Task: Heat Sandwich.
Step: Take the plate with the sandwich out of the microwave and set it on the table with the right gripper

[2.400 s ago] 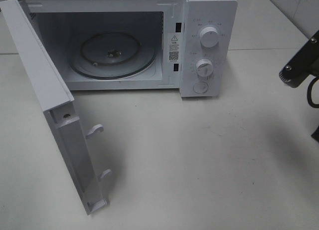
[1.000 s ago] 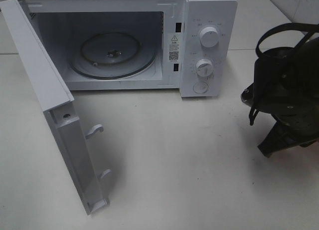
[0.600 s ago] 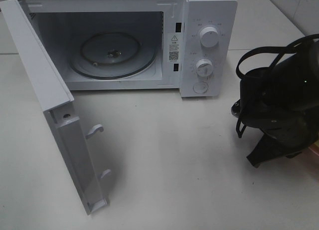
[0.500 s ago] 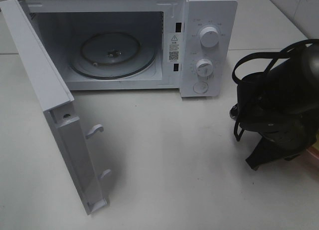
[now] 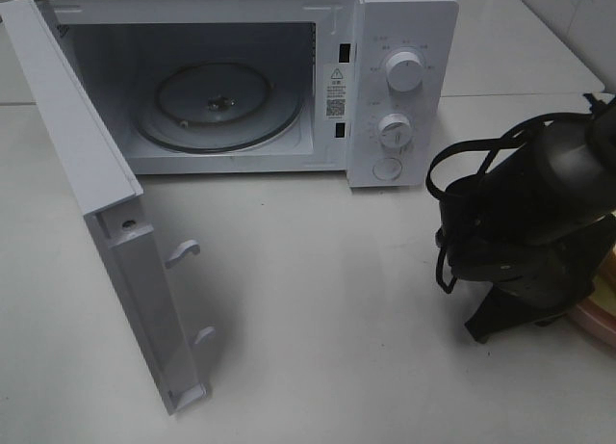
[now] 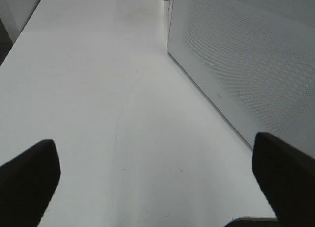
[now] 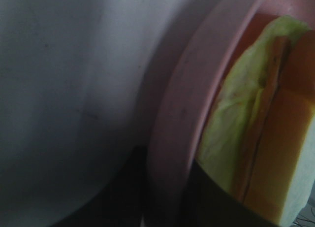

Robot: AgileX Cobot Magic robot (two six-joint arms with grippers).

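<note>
Sandwich (image 7: 256, 138): one item, lying on the pink plate (image 7: 172, 133). Pale yellow-green leaf layer beside an orange-tan band and a thin reddish line between them; bread barely distinguishable in the dim, very close right wrist view. It lies against the plate's raised rim.

Pink plate: round, thick rim, resting on the surface (image 5: 337, 300) at its right edge, toward the front. In the high view only a sliver of it (image 5: 595, 314) shows past the right arm, with a pale strip above it that may be the sandwich.

Right claw (image 5: 520, 304): black, lowered over the plate's near rim. Its jaws show below the wrist body in the high view and lie out of the frame in the wrist view; they appear narrow, though whether they pinch the plate rim cannot be told.

Microwave (image 5: 404, 88): white, at the back of the surface, two dials and a button on its right panel. Door (image 5: 106, 222) swung fully open toward the left front. Cavity holds only the glass turntable (image 5: 217, 105).

Left claw (image 6: 157, 182): jaws set wide, holding nothing, above bare surface beside the microwave's open door.
</note>
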